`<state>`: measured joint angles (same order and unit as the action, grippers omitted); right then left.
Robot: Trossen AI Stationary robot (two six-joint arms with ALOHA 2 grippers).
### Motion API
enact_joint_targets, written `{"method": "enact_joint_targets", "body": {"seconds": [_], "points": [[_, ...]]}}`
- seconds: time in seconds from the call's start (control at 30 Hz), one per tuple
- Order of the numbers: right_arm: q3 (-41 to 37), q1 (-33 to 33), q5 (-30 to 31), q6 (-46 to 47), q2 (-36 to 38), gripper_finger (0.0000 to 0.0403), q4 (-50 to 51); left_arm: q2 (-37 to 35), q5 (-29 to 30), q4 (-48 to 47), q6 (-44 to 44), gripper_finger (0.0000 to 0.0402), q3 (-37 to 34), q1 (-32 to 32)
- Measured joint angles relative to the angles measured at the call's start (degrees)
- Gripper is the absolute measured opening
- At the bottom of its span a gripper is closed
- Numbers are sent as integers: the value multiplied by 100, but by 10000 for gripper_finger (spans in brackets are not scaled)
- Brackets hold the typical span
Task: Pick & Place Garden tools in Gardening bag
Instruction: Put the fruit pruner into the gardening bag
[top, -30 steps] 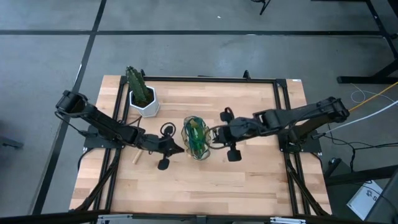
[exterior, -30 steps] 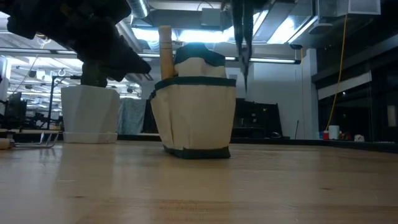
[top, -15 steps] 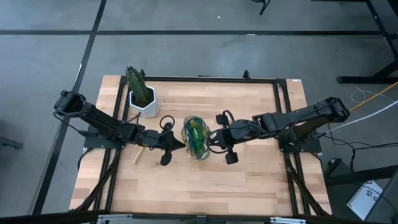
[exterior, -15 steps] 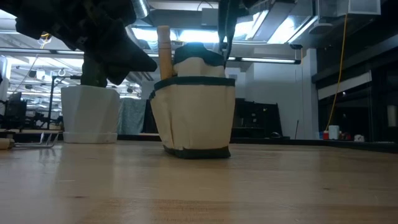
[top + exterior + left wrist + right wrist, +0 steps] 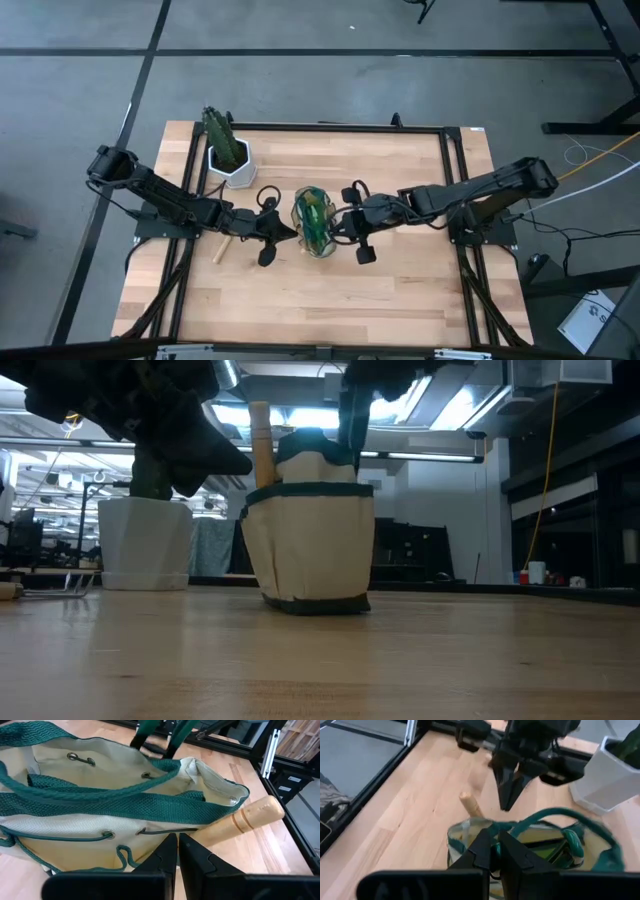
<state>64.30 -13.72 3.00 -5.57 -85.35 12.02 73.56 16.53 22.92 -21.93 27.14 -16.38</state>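
At the centre of the wooden table, the gardening bag stands upright, its tan fabric walls edged in green trim and its green loop handles raised over the open mouth. Something green shows inside the bag from above, though which tool it is cannot be told. A wooden tool handle pokes out at an angle along the bag's outer wall on the side facing the left arm; in the low view it rises as a pale post beside the bag's rim.

Left gripper hovers just beside that side of the bag, its two dark fingers pressed together and grasping nothing, their tips close above the wooden handle. Right gripper reaches in from the opposite side, poised at the bag's rim, its fingers clenched on the green handle strap.

Behind the left arm, a white pot holding a green cactus-like plant sits near the table's far edge, well apart from the bag.
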Motion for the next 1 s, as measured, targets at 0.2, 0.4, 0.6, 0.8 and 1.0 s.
{"method": "enact_joint_targets", "body": {"seconds": [0.2,0.4,0.6,0.8,1.0], "points": [[-379,212,-21,19,-6,16,-425,0,-2,-2,16,12,0,0],[-637,432,-22,28,-6,16,-664,2,0,-2,258,10,0,0],[-888,572,-12,102,-54,16,-988,2,4,0,377,8,0,0],[-917,582,-21,115,-253,16,-1017,4,0,71,639,8,0,0],[-910,582,-2,58,-494,24,-1239,4,-6,313,1068,6,2,13]]}}
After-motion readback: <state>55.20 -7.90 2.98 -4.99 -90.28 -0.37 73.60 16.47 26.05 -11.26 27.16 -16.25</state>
